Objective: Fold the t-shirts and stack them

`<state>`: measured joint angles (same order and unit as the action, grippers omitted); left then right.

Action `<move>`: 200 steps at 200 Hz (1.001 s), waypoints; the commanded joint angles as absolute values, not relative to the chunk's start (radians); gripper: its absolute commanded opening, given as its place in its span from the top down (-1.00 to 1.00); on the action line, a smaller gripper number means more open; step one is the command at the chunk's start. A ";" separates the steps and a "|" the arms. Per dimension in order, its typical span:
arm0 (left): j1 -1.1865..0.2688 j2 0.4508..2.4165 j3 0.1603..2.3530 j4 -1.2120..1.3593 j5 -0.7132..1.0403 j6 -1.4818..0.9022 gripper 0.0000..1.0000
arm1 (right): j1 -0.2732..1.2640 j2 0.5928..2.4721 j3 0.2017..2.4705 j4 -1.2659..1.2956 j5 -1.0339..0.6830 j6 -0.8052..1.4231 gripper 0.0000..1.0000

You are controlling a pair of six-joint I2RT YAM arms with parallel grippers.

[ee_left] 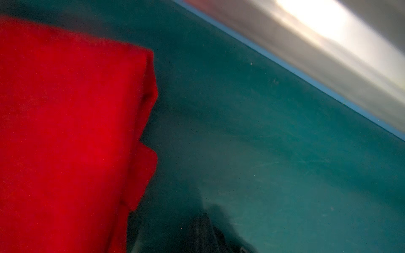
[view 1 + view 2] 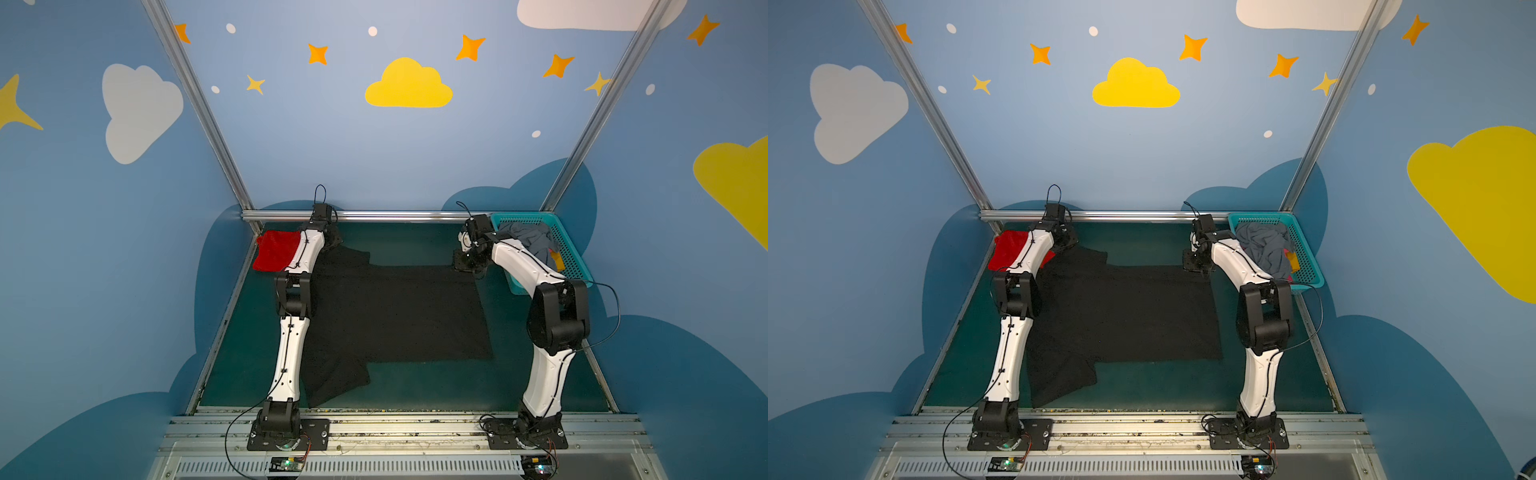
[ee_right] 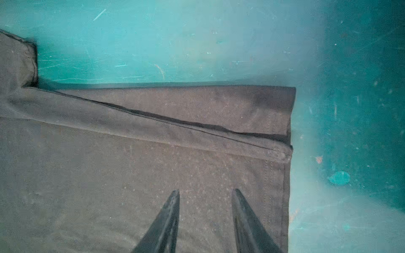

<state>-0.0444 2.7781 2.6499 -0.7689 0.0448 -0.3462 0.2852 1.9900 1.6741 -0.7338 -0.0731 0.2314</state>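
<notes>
The black t-shirt [image 2: 395, 316] [image 2: 1125, 316] lies spread flat on the green table, with one sleeve pointing to the far left and one to the near left. The red t-shirt [image 2: 274, 251] [image 1: 65, 131] lies folded at the far left corner. My left gripper [image 2: 330, 241] [image 1: 203, 219] is down at the far-left sleeve, beside the red shirt, its jaws together on dark cloth; that view is blurred. My right gripper [image 2: 469, 262] [image 3: 205, 192] hovers open over the black shirt's [image 3: 131, 175] far right corner, by the hem.
A teal mesh basket [image 2: 523, 216] [image 2: 1308, 266] holding crumpled grey cloth [image 2: 528, 239] stands at the far right, just behind the right arm. A metal rail [image 2: 395, 215] runs along the table's back edge, and blue walls close in both sides.
</notes>
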 commanded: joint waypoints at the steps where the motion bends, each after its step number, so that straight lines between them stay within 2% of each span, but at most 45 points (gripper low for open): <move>1: -0.047 2.667 2.592 -0.747 0.067 -0.331 0.90 | 0.288 1.932 1.651 -0.742 -0.084 0.237 0.18; 73: -0.058 2.518 2.488 -0.781 0.109 -0.302 0.90 | 0.288 1.873 1.586 -0.717 -0.092 0.243 0.21; 101: -0.071 2.435 2.361 -0.760 0.109 -0.284 0.90 | 0.287 1.841 1.558 -0.707 -0.096 0.243 0.22; 200: -0.116 1.868 1.562 -0.534 0.041 -0.318 0.90 | 0.295 1.705 1.407 -0.634 -0.156 0.264 0.26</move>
<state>-0.1009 1.9942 1.6802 -0.5987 0.0875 -0.3012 0.2855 1.7645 1.4425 -0.6636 -0.1261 0.2504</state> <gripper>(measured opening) 0.050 0.373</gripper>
